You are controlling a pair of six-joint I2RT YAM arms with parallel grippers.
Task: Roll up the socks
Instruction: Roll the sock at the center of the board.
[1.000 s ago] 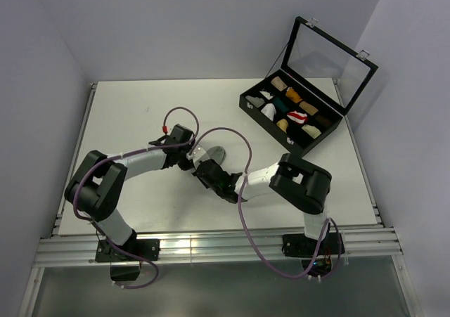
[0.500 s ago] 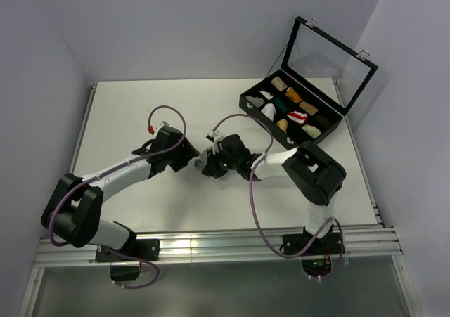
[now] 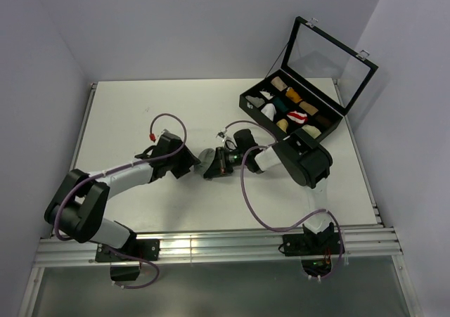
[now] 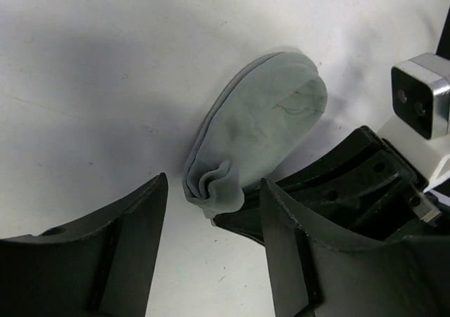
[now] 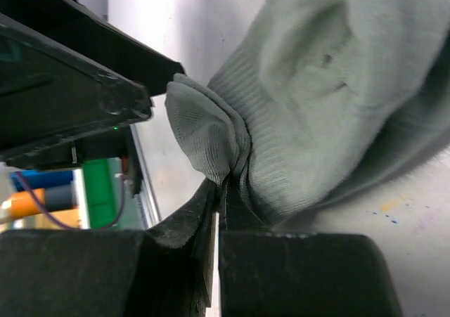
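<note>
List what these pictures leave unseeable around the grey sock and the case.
- Top view: grey sock mostly covered by left gripper and right gripper; how far it is rolled is unclear.
- Right wrist view: the sock's far end is cut off by the frame edges.
- Top view: the case's contents are too small to identify.

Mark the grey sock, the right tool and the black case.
grey sock [image 4: 260, 120], left wrist view, middle of its body.
right tool [image 5: 219, 190], right wrist view, between its shut fingertips.
black case [image 3: 267, 122], top view, front wall.
</note>
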